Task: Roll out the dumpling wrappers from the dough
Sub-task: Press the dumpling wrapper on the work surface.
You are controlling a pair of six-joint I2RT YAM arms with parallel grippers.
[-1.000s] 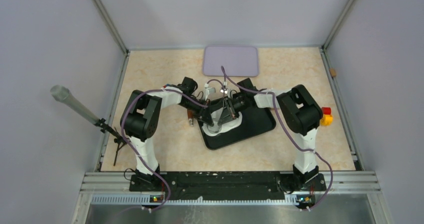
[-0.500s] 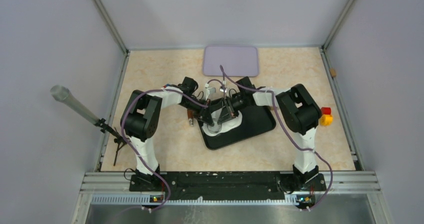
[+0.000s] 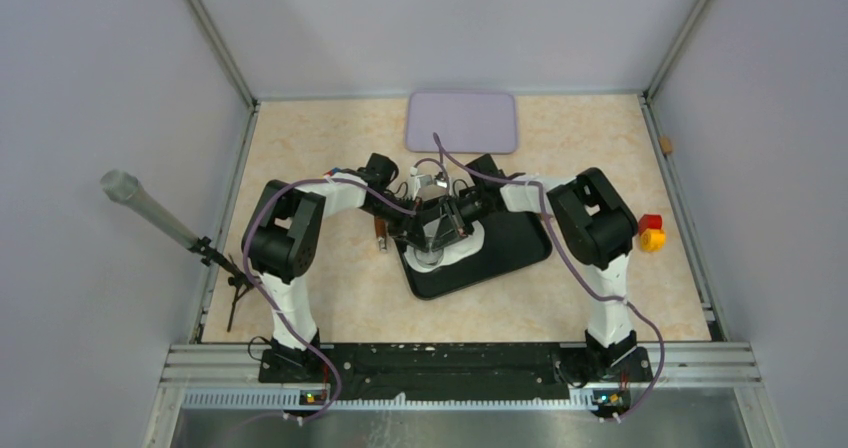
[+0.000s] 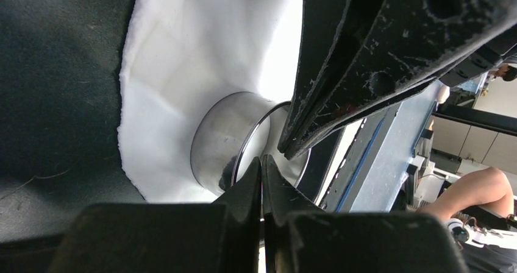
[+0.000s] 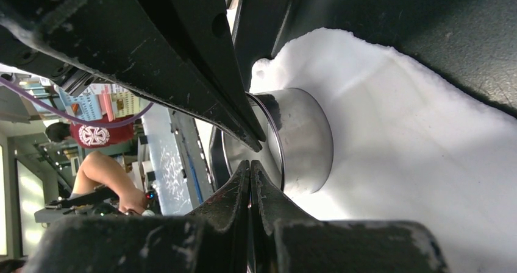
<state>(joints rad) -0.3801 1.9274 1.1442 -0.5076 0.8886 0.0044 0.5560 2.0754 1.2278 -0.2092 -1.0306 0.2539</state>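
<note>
Top external: right arm has shifted slightly toward bench left edge in last second. left fingers (image 4: pixel 253 177) and right fingers (image 5: pixel 239 184) fully closed, gripping nothing, tips meeting on ring cutter (image 4: pixel 222 140). Cutter stands on dough (image 5: pixel 420 133), left end of black tray (image 3: pixel 515 246). Likely pressing cut deeper.

Dough (image 4: pixel 201 60) cut off by frame edge; ring (image 4: pixel 222 139) partly hidden.

A tray (image 3: pixel 515 255) is set mid-table (image 3: pixel 330 303), and a board (image 3: pixel 462 121) is placed behind it at the far edge. The dough (image 3: pixel 473 240) is spread on the tray's left part, and a ring cutter (image 3: pixel 430 258) is stood on the dough's near-left end. The left gripper (image 3: pixel 419 238) and right gripper (image 3: pixel 447 230) are brought together over the cutter from either side. A small object (image 3: pixel 381 236) is laid just left of the tray.
</note>
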